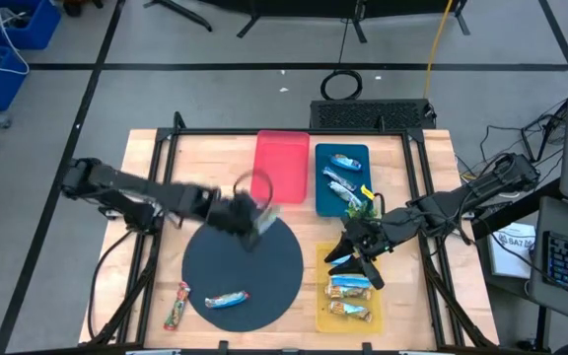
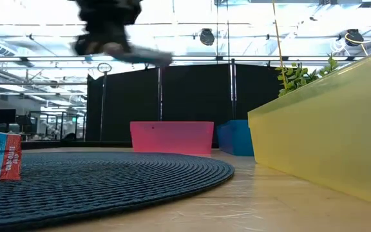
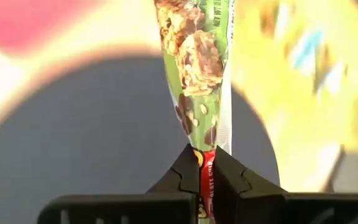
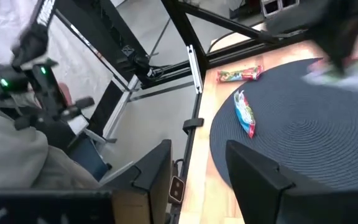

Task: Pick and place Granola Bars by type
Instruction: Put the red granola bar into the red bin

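Pale wood is the tabletop (image 1: 146, 168), and at its left near corner an orange-green bar (image 1: 176, 306) lies just off the dark round mat (image 1: 284, 266), with a blue-white bar (image 1: 227, 299) just beside it on the mat's near part. Moving right, the left claw (image 1: 254, 219) hangs over the mat's far edge, blurred in the high view; the left wrist view shows its jaws pinched tight on the red end of a green-wrapped bar (image 3: 197, 68), which sticks straight out from the fingertips (image 3: 185, 177). Behind it sits the red tray (image 1: 282, 168). Next along, the blue tray (image 1: 323, 197) carries at least two blue-and-silver bars (image 1: 343, 177), with a green plant sprig (image 1: 361, 205) at its near corner. Further right, the right claw (image 1: 355, 258) hovers over the far end of the yellow tray (image 1: 321, 318), jaws partly open, while two tan-wrapped bars (image 1: 349, 296) rest in that tray.
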`<action>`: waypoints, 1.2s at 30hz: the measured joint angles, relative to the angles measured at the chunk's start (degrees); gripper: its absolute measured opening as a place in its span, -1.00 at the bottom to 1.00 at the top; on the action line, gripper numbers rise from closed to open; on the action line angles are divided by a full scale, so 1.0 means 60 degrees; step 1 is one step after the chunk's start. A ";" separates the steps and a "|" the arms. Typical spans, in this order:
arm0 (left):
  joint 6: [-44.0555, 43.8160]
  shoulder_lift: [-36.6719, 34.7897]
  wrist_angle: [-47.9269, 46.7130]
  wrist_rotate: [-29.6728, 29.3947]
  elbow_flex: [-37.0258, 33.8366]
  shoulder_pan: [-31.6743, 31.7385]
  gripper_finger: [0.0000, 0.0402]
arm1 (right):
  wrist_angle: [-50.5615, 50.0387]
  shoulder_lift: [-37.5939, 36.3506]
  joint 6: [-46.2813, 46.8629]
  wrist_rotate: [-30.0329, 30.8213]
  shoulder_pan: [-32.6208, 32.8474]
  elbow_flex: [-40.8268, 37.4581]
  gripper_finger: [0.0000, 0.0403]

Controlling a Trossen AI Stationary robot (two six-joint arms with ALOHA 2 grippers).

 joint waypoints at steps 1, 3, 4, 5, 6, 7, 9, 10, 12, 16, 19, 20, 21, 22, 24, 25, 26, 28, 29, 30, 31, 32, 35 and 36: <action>0.0371 0.0008 -0.0342 -0.0159 0.0419 0.0376 -0.93 | 0.0014 0.0000 -0.0020 0.0000 0.0000 0.0000 -0.30; 0.1252 0.0066 -0.1170 -0.0229 0.1244 0.1203 -0.93 | 0.0018 0.0000 -0.0027 0.0004 0.0000 -0.0003 -0.30; 0.1692 0.0130 -0.1475 -0.0178 0.1607 0.1632 -0.93 | 0.0020 0.0000 -0.0027 0.0001 0.0000 -0.0003 -0.30; 0.2104 0.0242 -0.1516 -0.0047 0.1990 0.2057 -0.93 | 0.0025 0.0000 -0.0025 -0.0004 0.0000 -0.0002 -0.30; 0.2482 0.0319 -0.1458 0.0079 0.2306 0.2475 -0.93 | 0.0039 0.0000 -0.0019 -0.0004 0.0000 -0.0001 -0.30; 0.2814 0.0416 -0.1522 0.0127 0.2534 0.2869 -0.93 | 0.0038 0.0000 0.0014 -0.0004 0.0000 -0.0002 -0.30; 0.3328 0.0660 -0.1741 0.0233 0.2935 0.3619 -0.93 | 0.0047 0.0000 0.0042 -0.0018 0.0000 0.0000 -0.31; 0.3479 0.0793 -0.1769 0.0317 0.3070 0.3993 -0.93 | 0.0047 0.0000 0.0042 -0.0021 0.0000 -0.0002 -0.31; 0.3666 0.1096 -0.1658 0.0538 0.3202 0.4632 -0.93 | 0.0089 0.0000 0.0095 -0.0027 0.0000 -0.0002 -0.31; 0.3970 0.1911 -0.1638 0.0940 0.3219 0.5414 -0.93 | 0.0119 0.0000 0.0115 -0.0036 0.0000 -0.0003 -0.31; 0.4260 0.2649 -0.1412 0.1195 0.3215 0.5603 -0.93 | 0.0119 0.0001 0.0115 -0.0036 0.0000 -0.0003 -0.31; 0.4340 0.2896 -0.1262 0.1291 0.3215 0.5630 -0.93 | 0.0119 0.0004 0.0115 -0.0036 0.0000 0.0000 -0.31; 0.4368 0.3138 -0.1151 0.1314 0.3215 0.5630 -0.93 | 0.0119 0.0004 0.0115 -0.0035 0.0000 -0.0002 -0.31; 0.4374 0.3349 -0.1036 0.1349 0.3215 0.5623 -0.93 | 0.0119 0.0004 0.0115 -0.0024 0.0000 -0.0003 -0.31; 0.4434 0.3764 -0.0781 0.1547 0.3215 0.5598 -0.93 | 0.0119 0.0004 0.0119 -0.0022 0.0000 -0.0003 -0.31; 0.4446 0.3988 -0.0652 0.1651 0.3215 0.5571 -0.93 | 0.0119 0.0004 0.0119 -0.0022 0.0000 -0.0002 -0.31; 0.4458 0.4166 -0.0543 0.1761 0.3215 0.5544 -0.93 | 0.0119 0.0004 0.0119 -0.0022 0.0000 0.0000 -0.31; 0.4469 0.4544 -0.0278 0.1918 0.3215 0.5469 -0.93 | 0.0119 0.0004 0.0119 -0.0020 0.0000 0.0000 -0.31; 0.4469 0.4699 -0.0094 0.2056 0.3215 0.5431 -0.94 | 0.0121 0.0004 0.0115 -0.0021 0.0000 0.0000 -0.31; 0.4473 0.4847 0.0053 0.2127 0.3215 0.5392 -0.94 | 0.0123 0.0004 0.0111 -0.0022 0.0000 -0.0003 -0.31; 0.4473 0.5008 0.0129 0.2124 0.3215 0.5352 -0.94 | 0.0126 0.0004 0.0108 -0.0022 0.0000 -0.0001 -0.31; 0.4471 0.5155 0.0192 0.2152 0.3215 0.5318 -0.93 | 0.0157 0.0004 0.0108 -0.0022 0.0000 -0.0003 -0.31; 0.4642 0.5396 0.0209 0.3030 0.3200 0.5350 -0.77 | 0.0257 0.0004 0.0101 -0.0036 0.0000 -0.0003 -0.31; 0.4697 0.5386 0.0211 0.3394 0.3197 0.5379 -0.67 | 0.0297 0.0004 0.0104 -0.0040 0.0000 0.0000 -0.31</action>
